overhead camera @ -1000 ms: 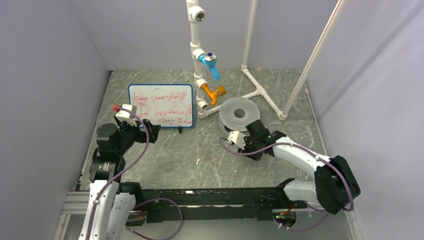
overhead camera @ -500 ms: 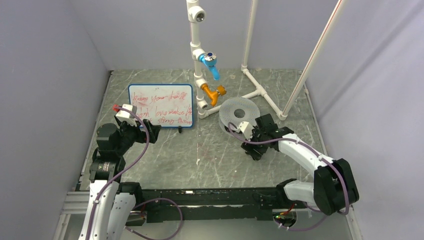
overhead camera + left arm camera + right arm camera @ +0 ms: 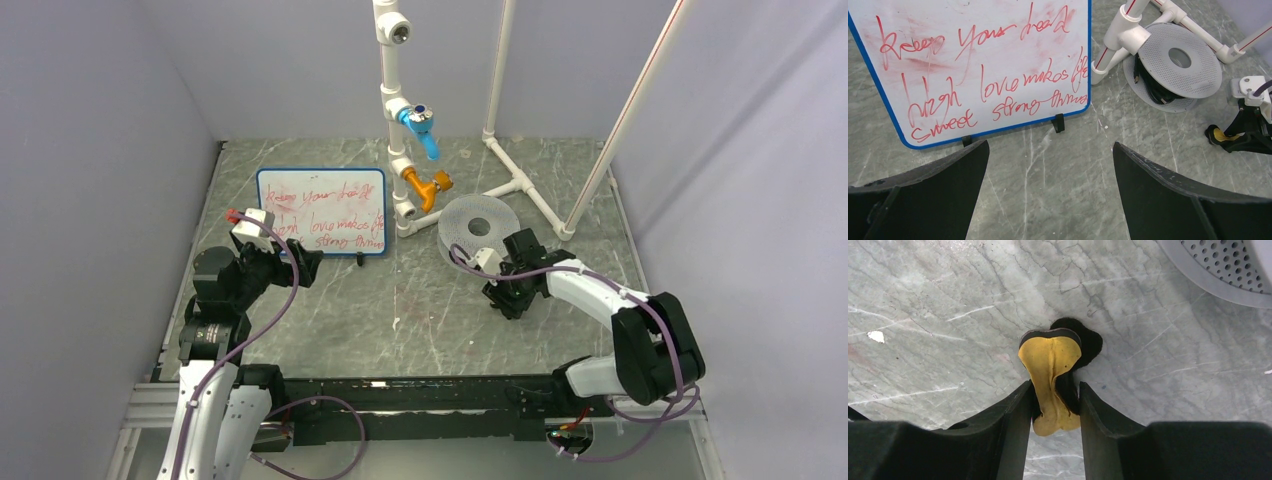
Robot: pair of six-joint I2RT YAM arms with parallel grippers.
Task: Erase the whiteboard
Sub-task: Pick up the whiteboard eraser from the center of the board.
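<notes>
Right pincer [image 3: 1054,388] clamped on yellow-and-black felt eraser [image 3: 1050,354], likely ready for carry. Left pincer [image 3: 1049,147] wide open, empty, facing blue-framed whiteboard [image 3: 983,60] propped far-left on grey marbled counter [image 3: 400,320]; red writing uncleared.

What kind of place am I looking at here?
Likely a robot lab test cell: plain walls box in a marbled table, with practice props on it, a valved pipe rig and a whiteboard.

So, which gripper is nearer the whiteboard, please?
Left. The left gripper sits at the near edge of the whiteboard; the right gripper, pinching a yellow pad, is away beside the grey disc.
</notes>
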